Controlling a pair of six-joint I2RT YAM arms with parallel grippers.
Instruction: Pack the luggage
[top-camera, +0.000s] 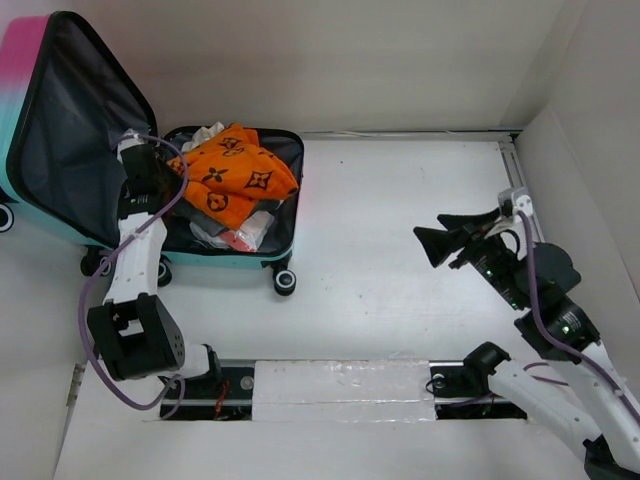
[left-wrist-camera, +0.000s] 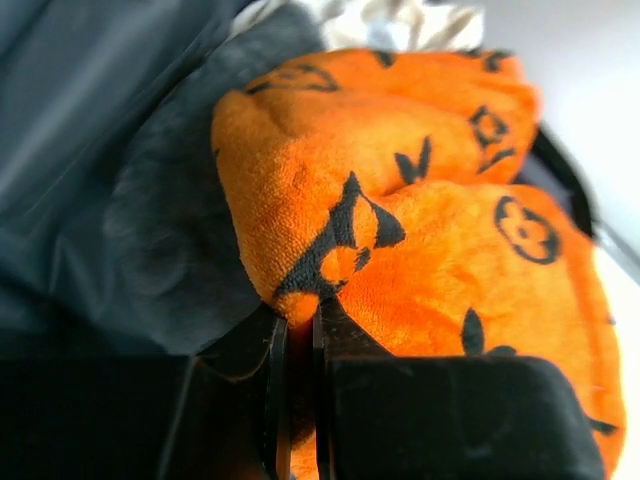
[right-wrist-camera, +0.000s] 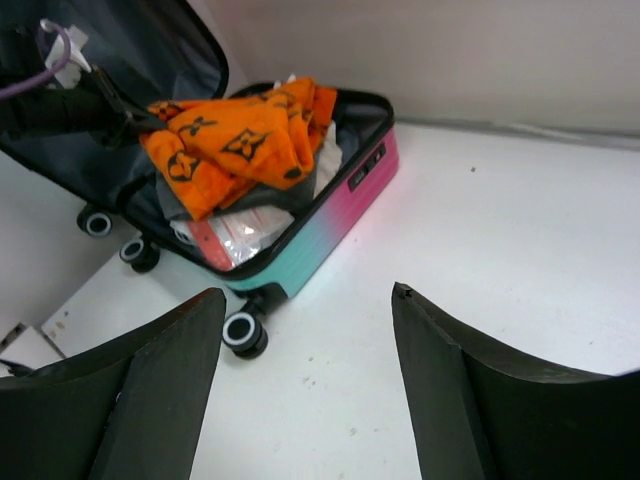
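Since the left gripper (left-wrist-camera: 295, 330) is clamped on a thin fold of the orange patterned cloth (left-wrist-camera: 420, 240), that fold is best pressed down and forward before release, so that the bundle directly ahead is seated below the rim. The luggage (right-wrist-camera: 335, 215) lies open beneath and around this gripper, with its lid propped up beside it. The right gripper (right-wrist-camera: 307, 295), jaws spread and empty, is held well apart from it.

The luggage (right-wrist-camera: 340, 215) shell is smooth, slightly glossy plastic; its lining (top-camera: 80, 110) dark matt cloth. The towel (left-wrist-camera: 420, 230) is fluffy plush. The surface (top-camera: 400, 290) is matt white.
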